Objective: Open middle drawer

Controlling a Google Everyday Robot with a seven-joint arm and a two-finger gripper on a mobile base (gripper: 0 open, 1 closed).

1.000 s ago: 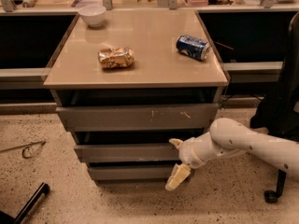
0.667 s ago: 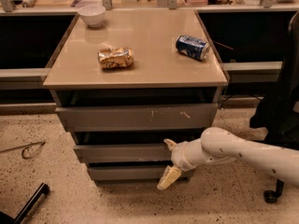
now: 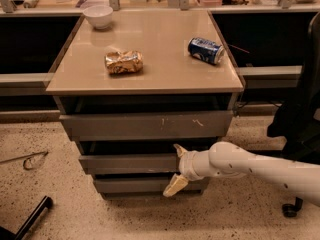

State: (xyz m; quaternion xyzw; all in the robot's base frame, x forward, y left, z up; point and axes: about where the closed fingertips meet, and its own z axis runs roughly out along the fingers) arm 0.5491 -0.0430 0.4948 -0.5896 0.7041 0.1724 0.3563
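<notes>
Lower centre: gripper at right end of middle drawer front, fingers apart, one above its top edge, one below (drawer looks barely out). Step: moving in for a hold. Next: clamp, pull straight outward.

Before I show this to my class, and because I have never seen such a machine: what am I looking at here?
This is one picture from a single camera, looking down at the front of a small cabinet with three drawers. The white tube coming in from the right is the robot's arm. At its end sits the gripper, with two tan fingers spread open at the front of the middle drawer. One finger is by the drawer's top edge and the other is lower. It holds nothing. On top of the cabinet lie a white bowl, a crumpled snack bag and a blue can on its side.
</notes>
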